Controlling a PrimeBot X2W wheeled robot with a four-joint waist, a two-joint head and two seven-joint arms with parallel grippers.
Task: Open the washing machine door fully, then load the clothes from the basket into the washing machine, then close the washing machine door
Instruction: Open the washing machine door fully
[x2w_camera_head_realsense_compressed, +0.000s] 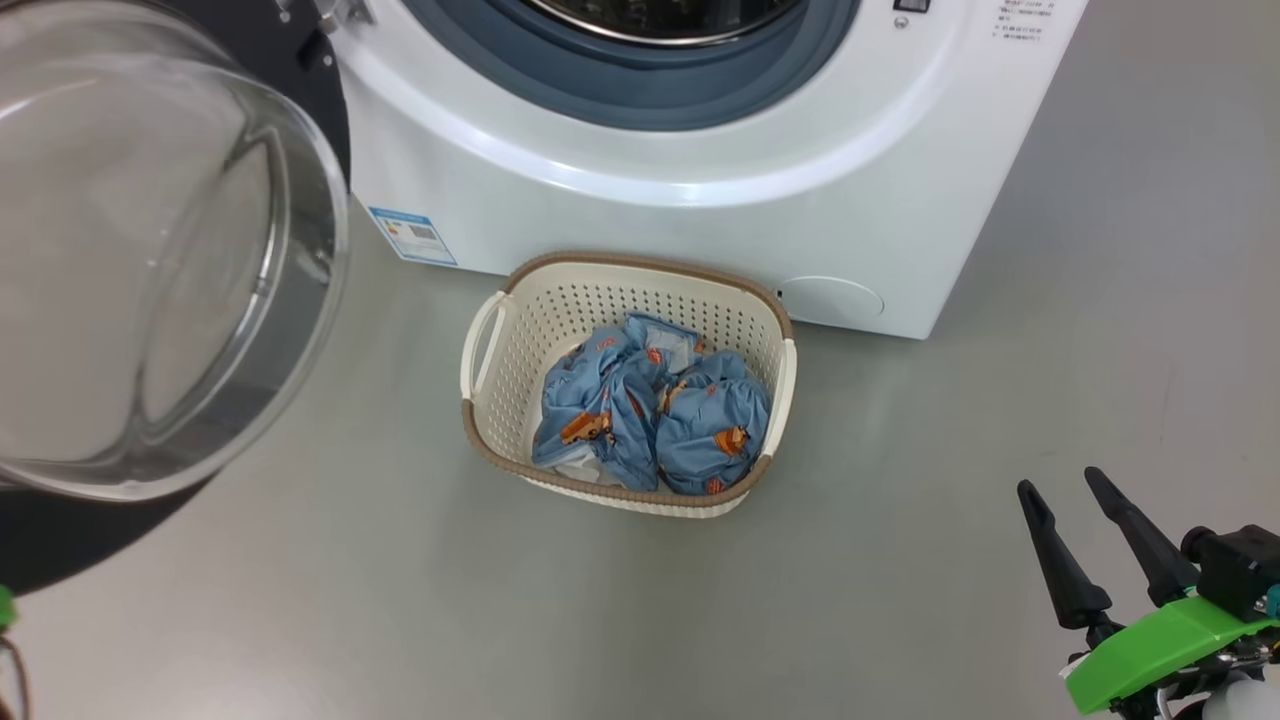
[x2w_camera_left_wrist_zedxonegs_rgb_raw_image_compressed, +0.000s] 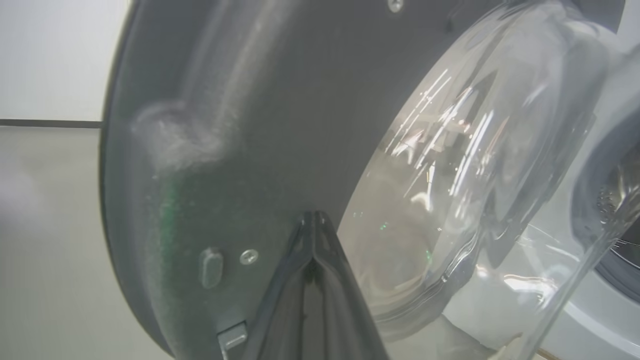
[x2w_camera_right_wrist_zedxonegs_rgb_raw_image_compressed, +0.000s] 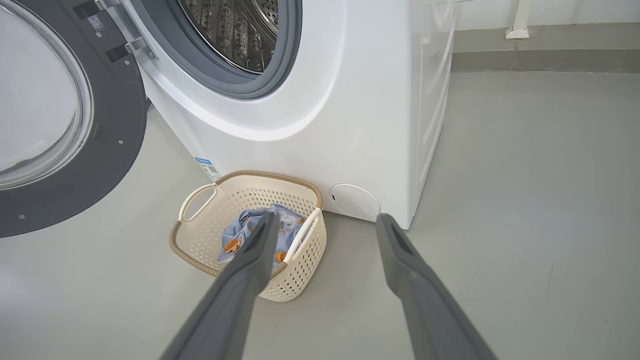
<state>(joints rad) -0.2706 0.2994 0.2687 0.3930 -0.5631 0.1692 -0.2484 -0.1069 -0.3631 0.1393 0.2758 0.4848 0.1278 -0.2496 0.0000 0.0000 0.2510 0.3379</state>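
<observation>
Blue printed clothes (x2w_camera_head_realsense_compressed: 650, 410) lie bundled in the basket (x2w_camera_head_realsense_compressed: 640, 262) on the floor (x2w_camera_head_realsense_compressed: 950, 450), just before the washing machine (x2w_camera_head_realsense_compressed: 700, 200). The washing machine door (x2w_camera_head_realsense_compressed: 150, 270) stands swung wide, so opening looks done, while loading and closing remain. The left tool (x2w_camera_left_wrist_zedxonegs_rgb_raw_image_compressed: 314, 220) is clenched on nothing, close to the door's inner face. The right tool (x2w_camera_head_realsense_compressed: 1058, 480) is spread and empty, apart from the basket.

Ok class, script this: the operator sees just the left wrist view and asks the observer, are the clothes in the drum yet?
Observer: No, the clothes lie in the basket.
Operator: Where is that basket?
Observer: On the floor, close in front of the washing machine, right of the open washing machine door.
Operator: And the right gripper?
Observer: The right gripper is open and empty, off to the basket's right.
</observation>
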